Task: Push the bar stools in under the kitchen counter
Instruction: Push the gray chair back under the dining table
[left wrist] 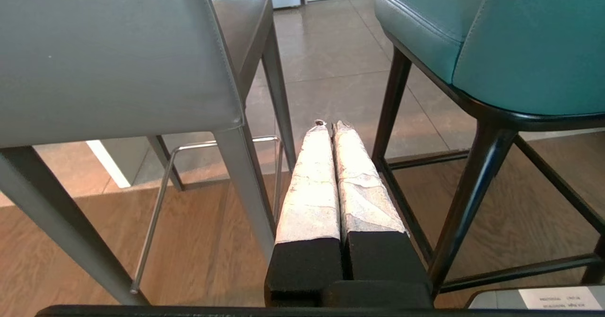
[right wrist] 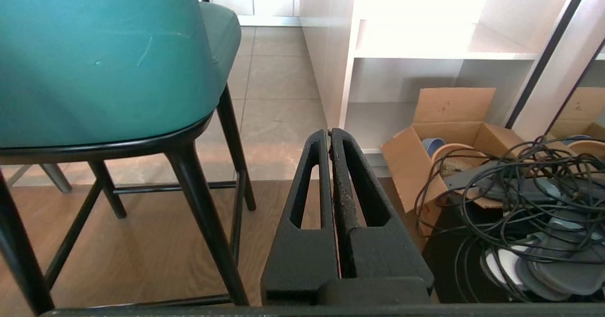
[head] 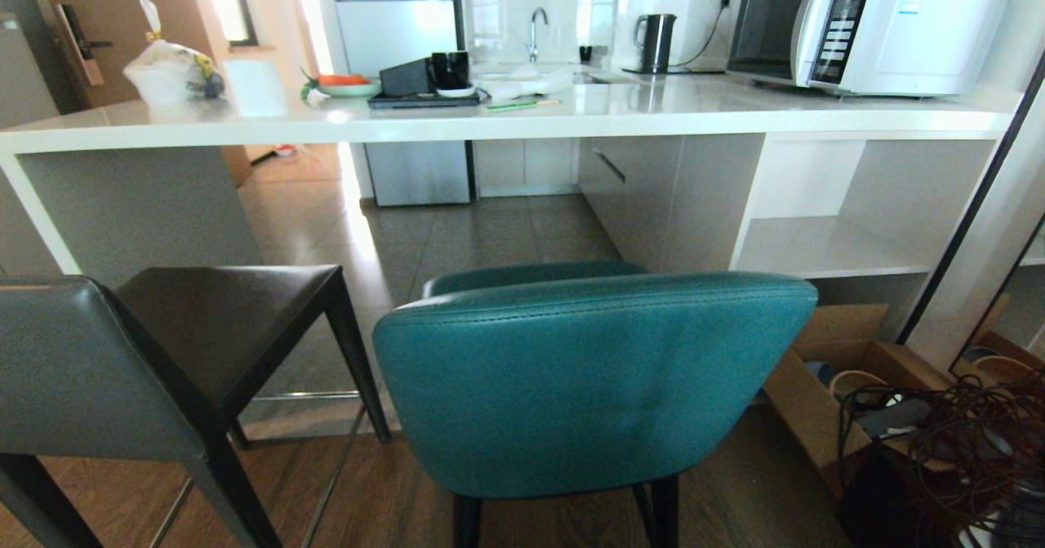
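Head view showed the rounded teal padded-back stool [head: 596,385] and the square grey leather-backed stool [head: 82,368] both standing out from the long white glossy surface [head: 522,115]. Left gripper [left wrist: 328,127] and right gripper [right wrist: 329,135] sat low beside the legs, fingers pressed together, holding nothing. Judged: rigid frames, tall and tippy; padded backs yield. Push low on the backrest, near seat level.

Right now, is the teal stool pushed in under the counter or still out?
Out: the teal stool stands clear of the counter edge.
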Robot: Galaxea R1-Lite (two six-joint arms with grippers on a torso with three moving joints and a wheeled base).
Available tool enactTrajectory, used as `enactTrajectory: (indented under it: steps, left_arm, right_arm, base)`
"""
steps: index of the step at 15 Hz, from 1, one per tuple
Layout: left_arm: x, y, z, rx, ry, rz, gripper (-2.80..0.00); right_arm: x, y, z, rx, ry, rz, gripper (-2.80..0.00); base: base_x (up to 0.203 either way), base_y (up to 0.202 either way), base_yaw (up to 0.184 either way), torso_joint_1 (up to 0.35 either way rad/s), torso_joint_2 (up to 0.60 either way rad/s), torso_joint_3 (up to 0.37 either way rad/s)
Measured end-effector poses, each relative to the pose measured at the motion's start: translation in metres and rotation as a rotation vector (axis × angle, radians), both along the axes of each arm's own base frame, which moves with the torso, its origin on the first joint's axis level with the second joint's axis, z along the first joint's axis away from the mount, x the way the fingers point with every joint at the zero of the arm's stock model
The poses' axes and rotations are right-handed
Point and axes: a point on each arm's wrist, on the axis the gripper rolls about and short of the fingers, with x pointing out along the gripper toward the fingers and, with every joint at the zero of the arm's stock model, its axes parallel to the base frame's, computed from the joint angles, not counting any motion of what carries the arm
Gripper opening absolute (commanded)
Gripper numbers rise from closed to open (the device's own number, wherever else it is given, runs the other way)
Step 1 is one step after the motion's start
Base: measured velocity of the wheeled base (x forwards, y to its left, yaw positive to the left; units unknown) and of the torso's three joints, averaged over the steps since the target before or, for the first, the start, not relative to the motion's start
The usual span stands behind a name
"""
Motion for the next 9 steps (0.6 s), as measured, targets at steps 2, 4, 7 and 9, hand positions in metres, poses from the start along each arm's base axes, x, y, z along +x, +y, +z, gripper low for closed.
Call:
enactTrajectory:
  steps: [2, 4, 7, 9]
  left_arm:
    - [0.0, 0.0001, 0.0, -0.003, 0.0, 0.003, -2.8]
    - [0.0, 0.0003, 0.0001, -0.006, -0.001, 0.01, -2.8]
    - [0.0, 0.0005, 0.0002, -0.052, 0.0, 0.02, -2.8]
    - [0.0, 0.0006, 0.0003, -0.053, -0.001, 0.021, -2.8]
  right_arm:
    - [0.0, 0.0, 0.0, 0.013, -0.001, 0.001, -2.8]
    - [0.0, 0.0, 0.0001, 0.022, -0.001, 0.0, -2.8]
    - [0.0001, -0.0001, -0.0001, 0.023, 0.0, 0.0, -2.8]
    - [0.0001, -0.0001, 0.0, 0.023, -0.001, -0.001, -2.8]
  base:
    - [0.0, 0.0, 0.0, 0.0, 0.0, 0.0]
    - [0.0, 0.0, 0.0, 0.0, 0.0, 0.0]
    - [0.0, 0.0, 0.0, 0.0, 0.0, 0.0]
    - [0.0, 0.0, 0.0, 0.0, 0.0, 0.0]
